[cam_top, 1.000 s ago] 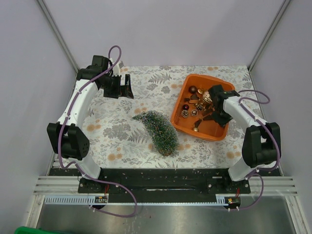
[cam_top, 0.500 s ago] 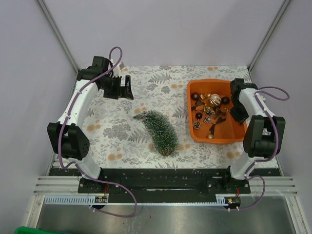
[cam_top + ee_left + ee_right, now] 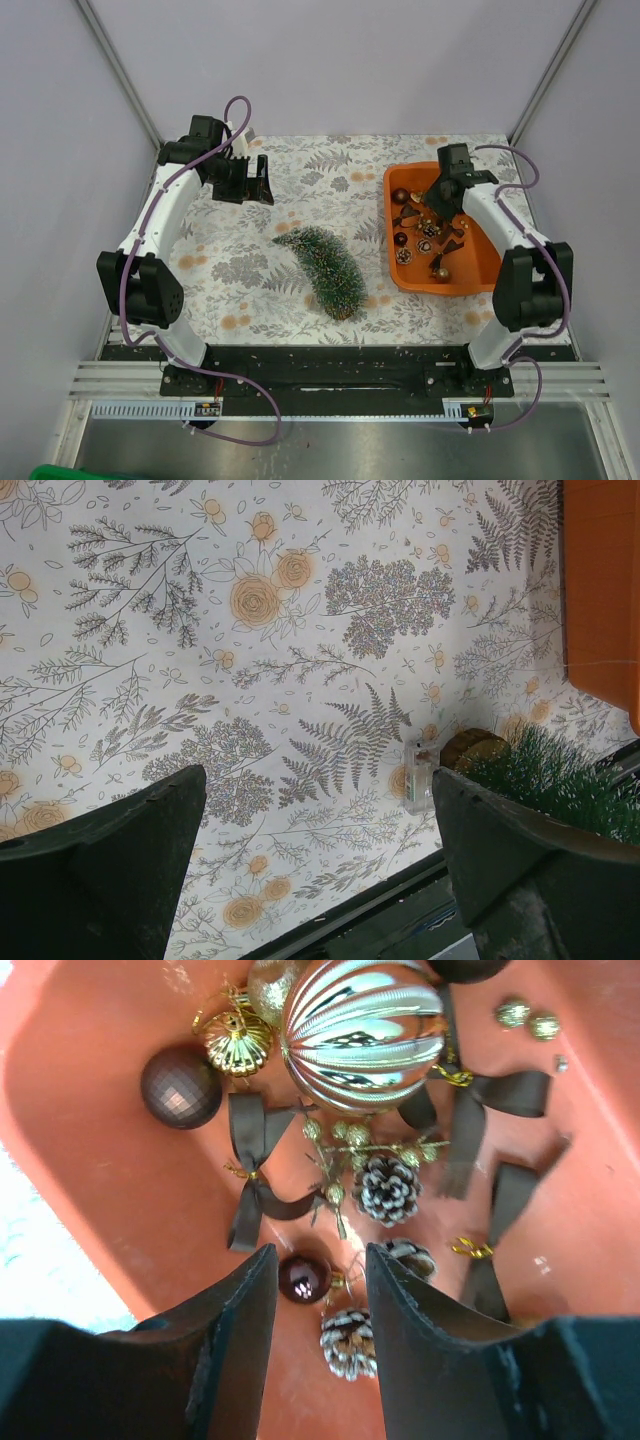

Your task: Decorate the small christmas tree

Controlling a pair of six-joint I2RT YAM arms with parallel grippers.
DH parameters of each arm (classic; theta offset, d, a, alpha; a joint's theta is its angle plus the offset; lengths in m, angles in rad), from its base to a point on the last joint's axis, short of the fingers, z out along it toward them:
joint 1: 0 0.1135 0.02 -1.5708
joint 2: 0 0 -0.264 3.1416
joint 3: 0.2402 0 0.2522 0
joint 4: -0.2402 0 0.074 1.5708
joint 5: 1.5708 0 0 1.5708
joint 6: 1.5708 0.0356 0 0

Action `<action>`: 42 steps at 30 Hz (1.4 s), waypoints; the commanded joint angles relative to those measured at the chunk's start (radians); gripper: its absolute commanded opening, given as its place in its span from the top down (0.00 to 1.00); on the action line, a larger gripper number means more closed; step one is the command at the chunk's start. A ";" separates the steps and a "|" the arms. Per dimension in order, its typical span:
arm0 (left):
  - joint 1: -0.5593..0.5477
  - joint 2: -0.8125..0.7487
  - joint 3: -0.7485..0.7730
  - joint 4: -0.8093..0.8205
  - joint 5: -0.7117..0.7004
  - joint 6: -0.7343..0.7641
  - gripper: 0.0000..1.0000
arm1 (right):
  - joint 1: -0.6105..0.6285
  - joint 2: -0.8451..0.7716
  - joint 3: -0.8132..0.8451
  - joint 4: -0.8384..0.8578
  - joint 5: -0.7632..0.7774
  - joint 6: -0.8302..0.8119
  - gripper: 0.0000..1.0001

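Observation:
The small christmas tree (image 3: pixel 322 268) lies on its side on the floral cloth, its round base toward the near edge. Its frosted needles show at the lower right of the left wrist view (image 3: pixel 560 780). The orange tray (image 3: pixel 475 265) holds the ornaments. My right gripper (image 3: pixel 440 195) hangs over them, open and empty (image 3: pixel 320 1260). Below its jaws lie a small shiny brown ball (image 3: pixel 304 1276) and a frosted pinecone (image 3: pixel 348 1342). My left gripper (image 3: pixel 263 188) is open and empty (image 3: pixel 318 790) above the cloth at the far left.
The tray also holds a large gold striped ball (image 3: pixel 362 1030), a faceted brown ball (image 3: pixel 180 1085), a small gold ornament (image 3: pixel 238 1042), brown ribbon bows (image 3: pixel 250 1175) and another pinecone (image 3: pixel 388 1188). A small clear plastic piece (image 3: pixel 418 775) lies beside the tree's base.
The tray turned and shifted right a second ago. My right gripper went to its right side, then came back left over the ornaments. The left arm and the tree have not moved.

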 commanded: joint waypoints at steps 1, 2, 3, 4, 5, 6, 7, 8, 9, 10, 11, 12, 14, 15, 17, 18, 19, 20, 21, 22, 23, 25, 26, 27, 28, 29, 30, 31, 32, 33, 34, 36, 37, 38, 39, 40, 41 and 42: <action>-0.002 -0.014 0.012 0.025 0.007 -0.001 0.01 | 0.019 0.123 0.046 0.076 -0.082 -0.016 0.50; -0.002 -0.013 0.012 0.024 0.003 0.001 0.01 | 0.028 0.143 0.052 0.077 -0.073 -0.020 0.49; -0.002 -0.013 0.012 0.024 0.000 0.001 0.01 | 0.039 0.167 0.059 0.079 -0.063 -0.025 0.48; 0.000 -0.014 0.014 0.024 -0.002 0.002 0.01 | 0.045 0.186 0.065 0.080 -0.060 -0.031 0.48; 0.000 -0.016 0.014 0.024 -0.005 0.002 0.01 | 0.045 0.207 0.070 0.082 -0.062 -0.031 0.47; 0.001 -0.017 0.015 0.024 -0.005 0.002 0.01 | 0.047 0.226 0.076 0.083 -0.060 -0.030 0.46; -0.002 -0.016 0.017 0.022 -0.007 0.001 0.01 | 0.048 0.247 0.081 0.082 -0.059 -0.030 0.46; -0.002 -0.014 0.023 0.019 -0.007 0.001 0.01 | 0.051 0.258 0.085 0.085 -0.054 -0.028 0.46; 0.001 -0.013 0.027 0.013 -0.004 0.001 0.01 | 0.051 0.269 0.090 0.085 -0.053 -0.027 0.46; -0.002 -0.013 0.032 0.009 0.003 0.002 0.01 | 0.054 0.276 0.093 0.089 -0.051 -0.027 0.46; 0.001 -0.011 0.035 0.004 0.004 0.004 0.01 | 0.054 0.287 0.099 0.089 -0.045 -0.025 0.46; 0.000 -0.011 0.035 0.001 0.003 0.002 0.01 | 0.054 0.299 0.104 0.085 -0.037 -0.025 0.46; -0.002 -0.011 0.032 0.001 0.004 0.004 0.01 | 0.054 0.315 0.112 0.085 -0.027 -0.019 0.46; -0.002 -0.011 0.032 0.001 0.004 0.004 0.01 | 0.054 0.322 0.115 0.083 -0.017 -0.014 0.46; 0.000 -0.013 0.029 0.001 0.004 0.004 0.01 | 0.056 0.336 0.122 0.086 -0.008 0.009 0.47; -0.002 -0.011 0.029 0.001 0.003 0.004 0.01 | 0.057 0.344 0.128 0.086 -0.002 0.018 0.47; 0.000 -0.011 0.029 0.002 0.006 0.004 0.01 | 0.060 0.353 0.138 0.085 0.006 0.025 0.47; 0.001 -0.010 0.029 0.001 0.004 0.004 0.01 | 0.065 0.361 0.150 0.085 0.013 0.038 0.47; 0.000 -0.010 0.029 0.001 0.006 0.005 0.01 | 0.067 0.373 0.161 0.080 0.018 0.047 0.48; 0.000 -0.014 0.032 0.001 0.006 0.005 0.01 | 0.067 0.381 0.168 0.074 0.027 0.056 0.48; 0.000 -0.014 0.031 0.002 0.004 0.008 0.01 | 0.068 0.388 0.174 0.063 0.029 0.059 0.48; 0.000 -0.020 0.028 0.002 -0.002 0.013 0.01 | 0.070 0.398 0.173 0.062 0.036 0.062 0.49; -0.002 -0.023 0.023 0.002 -0.002 0.014 0.01 | 0.070 0.399 0.168 0.063 0.041 0.059 0.50; 0.000 -0.025 0.020 0.001 -0.002 0.016 0.01 | 0.071 0.404 0.165 0.062 0.045 0.059 0.53; 0.000 -0.024 0.017 0.001 0.000 0.016 0.01 | 0.071 0.402 0.158 0.065 0.050 0.059 0.55; 0.001 -0.023 0.014 0.001 0.003 0.016 0.01 | 0.070 0.402 0.153 0.062 0.055 0.058 0.60; 0.001 -0.027 0.012 0.002 0.004 0.016 0.01 | 0.070 0.398 0.145 0.065 0.058 0.059 0.65; 0.001 -0.025 0.011 0.001 0.006 0.016 0.01 | 0.070 0.390 0.135 0.068 0.061 0.059 0.69; 0.001 -0.025 0.009 0.001 0.009 0.016 0.01 | 0.070 0.376 0.122 0.073 0.064 0.059 0.75; 0.000 -0.027 0.009 0.001 0.007 0.016 0.01 | 0.070 0.364 0.110 0.077 0.065 0.062 0.79; 0.000 -0.030 0.011 0.001 0.009 0.016 0.01 | 0.070 0.346 0.101 0.082 0.065 0.062 0.82; 0.000 -0.031 0.011 0.001 0.006 0.018 0.01 | 0.070 0.309 0.093 0.076 0.069 0.058 0.87; -0.002 -0.034 0.009 0.002 0.007 0.016 0.01 | 0.070 0.284 0.089 0.077 0.067 0.056 0.88; -0.002 -0.037 0.011 0.002 0.007 0.016 0.01 | 0.071 0.261 0.087 0.074 0.070 0.050 0.89; 0.000 -0.042 0.008 0.002 0.007 0.016 0.01 | 0.071 0.234 0.084 0.068 0.073 0.047 0.89; 0.000 -0.046 0.006 0.002 0.007 0.016 0.01 | 0.070 0.205 0.084 0.065 0.075 0.039 0.90; 0.000 -0.048 0.005 0.001 0.012 0.016 0.01 | 0.070 0.177 0.081 0.056 0.075 0.033 0.90; -0.002 -0.054 0.003 0.002 0.013 0.018 0.01 | 0.070 0.139 0.075 0.053 0.076 0.027 0.92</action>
